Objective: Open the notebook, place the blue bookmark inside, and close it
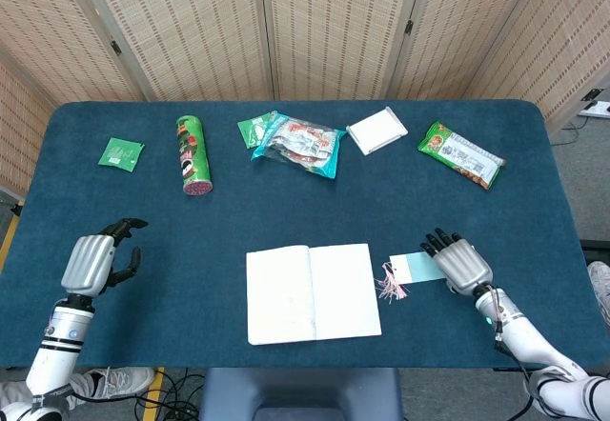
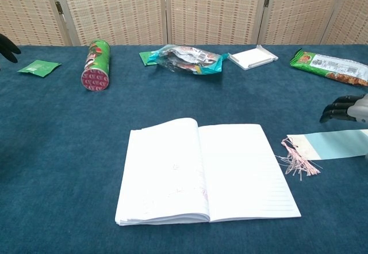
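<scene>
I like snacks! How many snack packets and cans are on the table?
5: can far left, green sachet beside it, two-packet pile centre (may hide more), green packet far right.

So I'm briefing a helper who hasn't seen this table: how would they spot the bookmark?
Find the open notebook at the table's near edge. Just off its right page lies a pale blue paper strip, the bookmark, under the right hand. Its pink tassel, pointing at the notebook, sets it apart.

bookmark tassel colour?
Pink, at the left end of the light blue bookmark; clearest in chest view.

Notebook [image 1: 313, 292] open flat, blue bookmark [image 2: 330, 145] beside
</scene>
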Robot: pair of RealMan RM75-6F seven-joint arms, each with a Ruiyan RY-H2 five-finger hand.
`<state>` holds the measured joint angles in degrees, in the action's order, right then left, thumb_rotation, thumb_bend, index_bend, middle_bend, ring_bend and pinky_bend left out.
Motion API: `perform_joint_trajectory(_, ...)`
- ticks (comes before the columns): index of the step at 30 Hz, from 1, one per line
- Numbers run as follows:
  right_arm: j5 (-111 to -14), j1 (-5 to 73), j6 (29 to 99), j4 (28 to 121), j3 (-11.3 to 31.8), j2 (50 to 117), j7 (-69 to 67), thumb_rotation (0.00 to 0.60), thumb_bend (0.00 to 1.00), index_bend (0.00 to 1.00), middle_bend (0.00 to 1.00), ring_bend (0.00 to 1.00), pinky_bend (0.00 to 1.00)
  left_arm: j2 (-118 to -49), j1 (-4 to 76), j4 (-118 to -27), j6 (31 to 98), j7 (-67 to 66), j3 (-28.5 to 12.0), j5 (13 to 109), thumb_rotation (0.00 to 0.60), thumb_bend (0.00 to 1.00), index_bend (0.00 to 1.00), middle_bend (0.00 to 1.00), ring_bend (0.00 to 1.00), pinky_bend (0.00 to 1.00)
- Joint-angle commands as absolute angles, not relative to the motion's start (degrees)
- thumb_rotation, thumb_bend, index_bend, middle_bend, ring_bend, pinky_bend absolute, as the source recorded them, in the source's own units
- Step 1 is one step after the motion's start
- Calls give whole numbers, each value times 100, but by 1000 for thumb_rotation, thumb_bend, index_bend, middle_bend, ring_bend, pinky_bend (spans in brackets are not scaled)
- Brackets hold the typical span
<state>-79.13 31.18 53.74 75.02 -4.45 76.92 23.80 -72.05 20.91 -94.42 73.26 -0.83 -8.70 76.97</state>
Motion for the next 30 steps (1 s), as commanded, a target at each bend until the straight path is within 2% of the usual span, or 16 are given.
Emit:
perform_joint_trajectory(1,-7904,3104,5315,7383,-440,7771,2373,600,154,194,115,76,281,-7202,2092,-9444,7323,-86,-869,7694,600,584,293,328,385,673)
perform_joint_trajectory(16,-7895,3122,5095,7107,-356,7920,2224,600,157,238,115,72,281,-7212,2109,-9449,7297,-124,-880,7653,600,584,293,326,385,673)
perform_joint_trajectory(24,-7990,3077,5145,7069,-368,7915,2157,600,157,327,115,71,281,-7217,2113,-9446,7298,-135,-881,7649,600,584,293,326,384,675)
perform_joint_trajectory(30,-8147,3040,5270,7059,-374,7899,2028,600,157,341,116,72,281,-7220,2117,-9476,7296,-168,-870,7660,600,584,292,326,384,673)
